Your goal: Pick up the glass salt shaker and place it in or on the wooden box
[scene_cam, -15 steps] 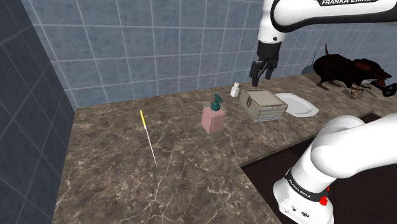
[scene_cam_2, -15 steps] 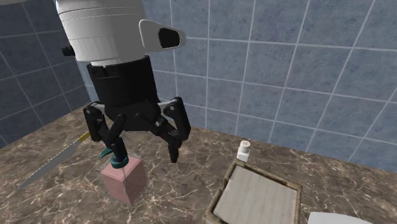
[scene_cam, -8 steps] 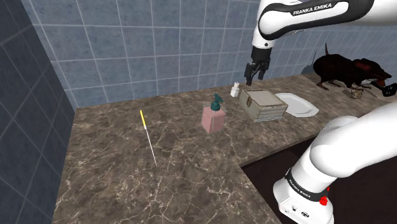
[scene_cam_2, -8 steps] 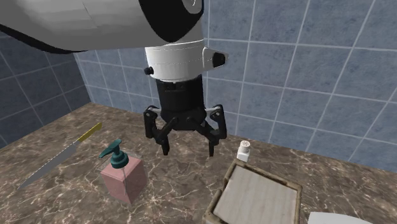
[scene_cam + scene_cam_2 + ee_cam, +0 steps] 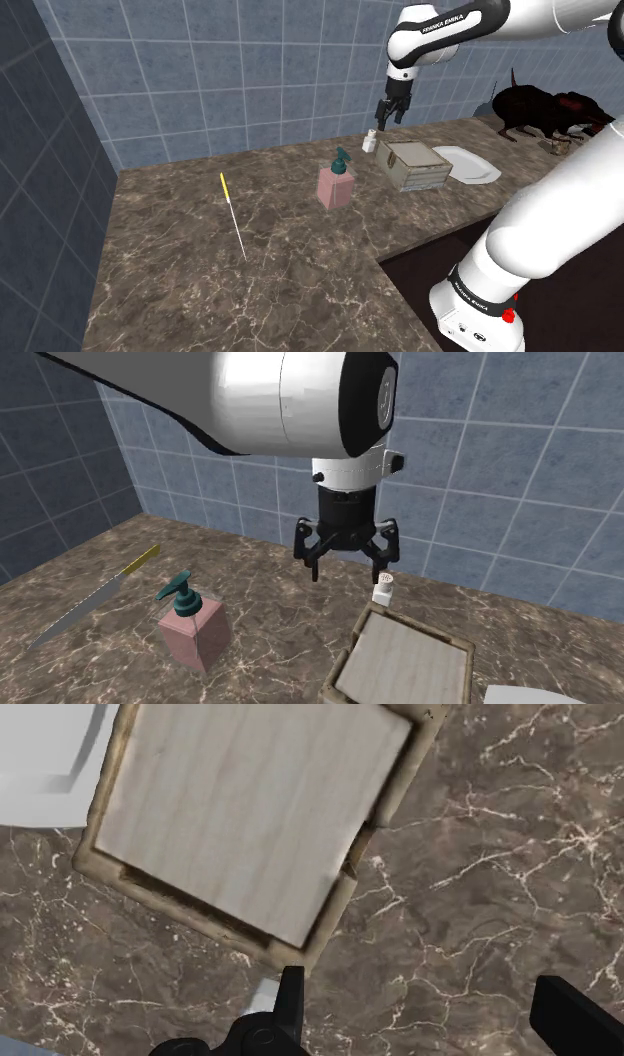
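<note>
Approach stage; salt shaker [image 5: 383, 589] not yet grasped.
Pincer [image 5: 348, 565] seen spread and empty just above it; shaker stood on counter [image 5: 270, 632] beside wooden box [image 5: 405, 657]; pick-up and placement left.

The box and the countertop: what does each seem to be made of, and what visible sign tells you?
The box: probably pale, matt wood, given its faint straight grain and rough worn rim. The countertop: brown stone, perhaps marble, given its branching white veins.
</note>
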You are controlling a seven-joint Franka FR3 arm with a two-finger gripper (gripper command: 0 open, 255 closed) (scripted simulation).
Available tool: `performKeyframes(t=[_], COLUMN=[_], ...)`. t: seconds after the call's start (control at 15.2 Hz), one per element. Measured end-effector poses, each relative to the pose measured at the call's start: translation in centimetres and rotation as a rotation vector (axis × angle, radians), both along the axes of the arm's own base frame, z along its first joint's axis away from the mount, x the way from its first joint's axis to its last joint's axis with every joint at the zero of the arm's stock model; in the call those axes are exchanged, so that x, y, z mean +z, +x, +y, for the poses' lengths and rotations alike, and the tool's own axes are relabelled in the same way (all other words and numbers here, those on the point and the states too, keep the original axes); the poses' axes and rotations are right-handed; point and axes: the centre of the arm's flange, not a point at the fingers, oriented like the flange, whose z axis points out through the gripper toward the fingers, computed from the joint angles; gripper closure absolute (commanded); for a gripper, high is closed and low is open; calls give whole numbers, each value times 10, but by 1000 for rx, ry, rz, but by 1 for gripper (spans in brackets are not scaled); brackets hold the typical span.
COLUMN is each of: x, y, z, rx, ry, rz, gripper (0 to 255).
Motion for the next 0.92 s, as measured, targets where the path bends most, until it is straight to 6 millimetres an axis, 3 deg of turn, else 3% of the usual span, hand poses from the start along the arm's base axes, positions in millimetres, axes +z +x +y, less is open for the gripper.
performKeyframes(t=[0.73, 0.92], x=[-59, -73], y=[90, 94], z=[-101, -104], rx=[4, 6], ry=[42, 46], rz=[-37, -40], gripper=[0, 0])
